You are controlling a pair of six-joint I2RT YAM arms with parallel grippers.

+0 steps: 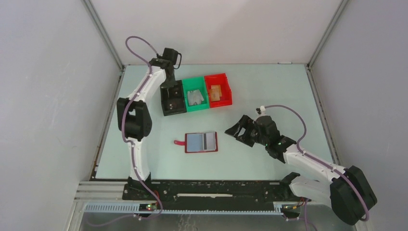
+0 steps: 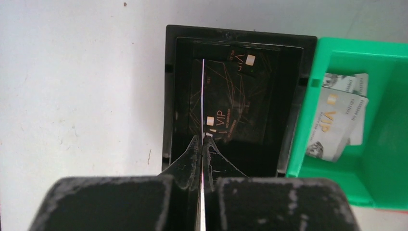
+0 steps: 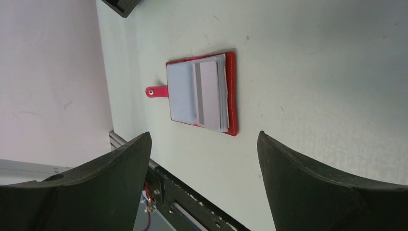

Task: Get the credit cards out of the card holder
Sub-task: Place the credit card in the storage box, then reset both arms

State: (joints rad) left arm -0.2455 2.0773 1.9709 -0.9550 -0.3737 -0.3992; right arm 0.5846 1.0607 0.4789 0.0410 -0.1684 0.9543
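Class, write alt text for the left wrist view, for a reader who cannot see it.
The left gripper pinches a thin card edge-on over an open black bin holding dark VIP cards. Beside it, a green bin holds silver VIP cards.

Red card holder (image 3: 231, 91) open flat mid-table, w/ grey striped card (image 3: 208, 94) inside

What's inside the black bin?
Dark VIP cards lie in the black bin; the left end effector pinches a thin card edge-on. Its fingers hide the near floor.
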